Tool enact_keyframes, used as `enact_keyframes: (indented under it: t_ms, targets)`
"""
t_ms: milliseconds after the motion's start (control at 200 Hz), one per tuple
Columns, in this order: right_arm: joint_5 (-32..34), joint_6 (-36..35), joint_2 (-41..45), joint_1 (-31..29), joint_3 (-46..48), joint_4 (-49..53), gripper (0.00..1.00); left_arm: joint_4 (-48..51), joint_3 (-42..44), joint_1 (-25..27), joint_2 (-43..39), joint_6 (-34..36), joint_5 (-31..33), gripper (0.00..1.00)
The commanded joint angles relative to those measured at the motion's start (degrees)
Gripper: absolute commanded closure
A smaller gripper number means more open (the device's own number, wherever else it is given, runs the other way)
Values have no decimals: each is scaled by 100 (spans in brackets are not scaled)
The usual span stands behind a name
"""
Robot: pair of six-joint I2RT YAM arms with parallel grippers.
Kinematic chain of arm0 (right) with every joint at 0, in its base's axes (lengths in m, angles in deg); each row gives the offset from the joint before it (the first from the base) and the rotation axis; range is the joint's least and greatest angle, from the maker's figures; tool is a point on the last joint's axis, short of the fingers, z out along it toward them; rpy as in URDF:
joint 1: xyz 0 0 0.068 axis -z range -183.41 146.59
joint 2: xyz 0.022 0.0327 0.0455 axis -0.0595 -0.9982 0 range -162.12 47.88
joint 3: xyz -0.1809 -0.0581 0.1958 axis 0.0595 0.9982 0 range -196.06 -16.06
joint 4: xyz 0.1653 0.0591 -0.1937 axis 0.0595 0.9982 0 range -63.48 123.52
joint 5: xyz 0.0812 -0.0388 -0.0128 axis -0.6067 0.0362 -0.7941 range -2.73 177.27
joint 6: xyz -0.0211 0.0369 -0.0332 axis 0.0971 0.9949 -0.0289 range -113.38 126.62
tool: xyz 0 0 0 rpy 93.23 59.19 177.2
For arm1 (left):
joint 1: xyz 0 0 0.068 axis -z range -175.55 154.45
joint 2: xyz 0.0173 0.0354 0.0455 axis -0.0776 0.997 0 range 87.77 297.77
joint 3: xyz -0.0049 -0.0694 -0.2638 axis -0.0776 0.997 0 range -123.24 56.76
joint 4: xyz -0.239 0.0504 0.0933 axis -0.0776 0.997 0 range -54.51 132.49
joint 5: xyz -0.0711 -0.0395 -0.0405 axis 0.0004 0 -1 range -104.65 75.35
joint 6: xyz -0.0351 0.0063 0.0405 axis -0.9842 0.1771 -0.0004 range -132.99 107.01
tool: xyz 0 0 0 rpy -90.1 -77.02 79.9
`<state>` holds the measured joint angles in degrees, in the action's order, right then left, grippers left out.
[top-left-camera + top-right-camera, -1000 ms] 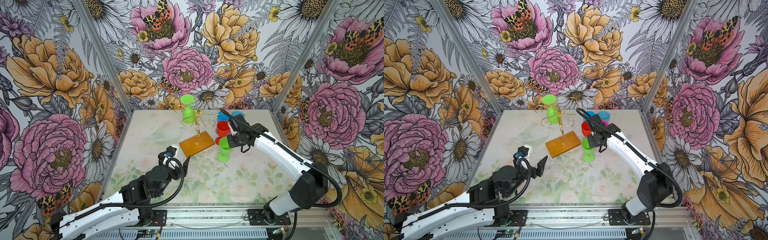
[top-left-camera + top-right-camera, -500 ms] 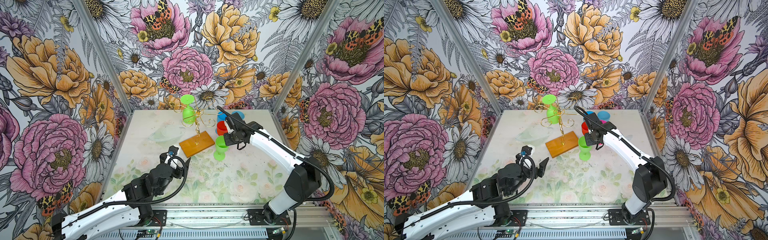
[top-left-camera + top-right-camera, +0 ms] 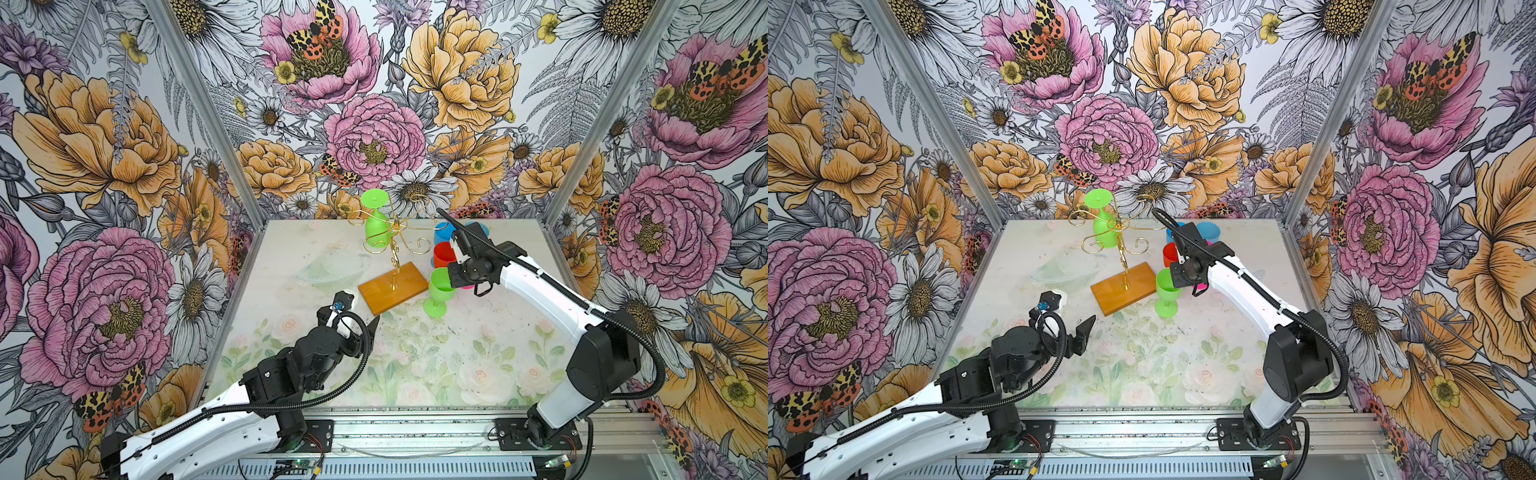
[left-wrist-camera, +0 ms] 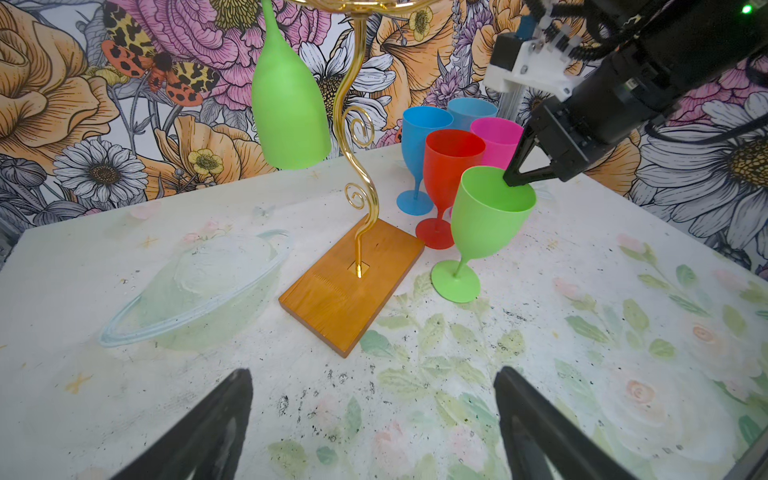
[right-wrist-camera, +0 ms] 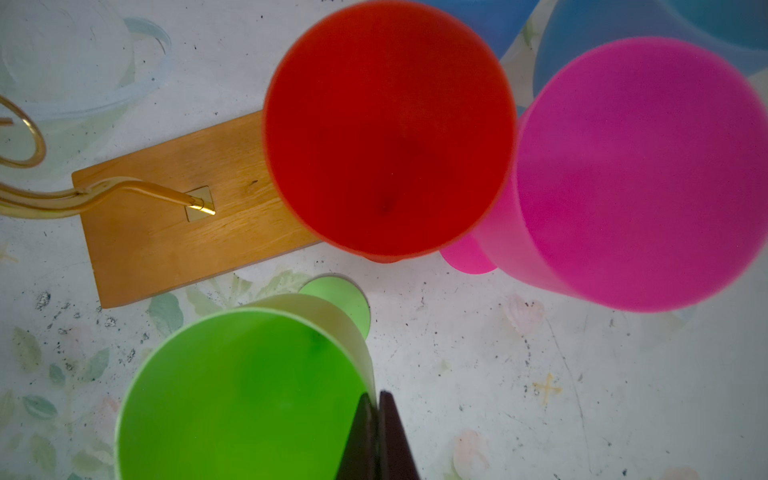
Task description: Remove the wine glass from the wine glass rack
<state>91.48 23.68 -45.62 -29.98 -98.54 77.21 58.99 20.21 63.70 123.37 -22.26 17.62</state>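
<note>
The wine glass rack (image 3: 392,286) stands mid-table, its gold wire arms rising from a wooden base (image 4: 349,286). One green wine glass (image 3: 377,230) hangs upside down from a rack arm (image 4: 289,108). A second green wine glass (image 3: 440,286) is off the rack, tilted, just right of the base. My right gripper (image 5: 376,395) is shut on its rim (image 4: 486,216), with one finger inside the bowl. Its foot sits at table level; I cannot tell if it touches. My left gripper (image 4: 372,372) is open and holds nothing, high over the table in front of the base.
Behind the held glass stand upright glasses: a red one (image 5: 386,124), a pink one (image 5: 640,174) and two blue ones (image 4: 419,153). The red glass stands close to the base's right end. Flowered walls close the table in on three sides.
My right gripper has carried the green glass a little to the left, toward the wooden base. My left arm has barely moved.
</note>
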Motion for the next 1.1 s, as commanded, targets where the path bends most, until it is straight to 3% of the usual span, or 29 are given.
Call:
enact_keyframes:
  t_ms: [0,375,520,776,951,1096]
  targets:
    - [-97,63,-75,45,-68,-170,98,74,-215,-99,-77,-16,-240,8]
    - [-594,96,174,53,-55,-244,80,146,-670,-776,86,-29,-930,3]
    - [-654,87,434,52,-36,-240,69,198,-998,-1210,319,20,-1630,1]
    - [-809,209,1078,71,329,-358,45,413,-1739,-2554,839,-303,-2310,1]
    - [-1228,245,1835,105,1020,-856,32,695,-2571,-4235,1724,-873,-4256,1]
    - [-1532,255,2452,162,1498,-1170,27,629,-3221,-4835,2456,-967,-5248,1]
